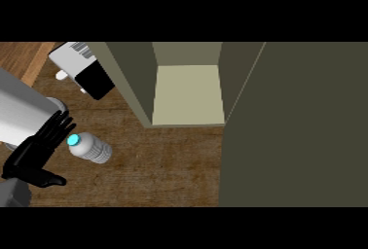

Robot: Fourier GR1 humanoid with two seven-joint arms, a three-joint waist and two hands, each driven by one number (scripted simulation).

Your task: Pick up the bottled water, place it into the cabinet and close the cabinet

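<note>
Writing or labels cannot be read on the bottled water (91, 147), which stands on the desk (165, 165), its blue cap toward the view and its body leaning lower right. Left hand (36, 153), fingers straight and released, is just beside the cap, holding nothing. Cabinet (188, 92) stands open, well apart.

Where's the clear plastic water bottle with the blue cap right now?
Head view, lower left: the clear plastic water bottle stands on the wooden counter, beside the open black left hand, left-front of the open cabinet.

matt wood-grain counter (165, 165), clear plastic bottled water (92, 148), matt olive cabinet (287, 121)
</note>
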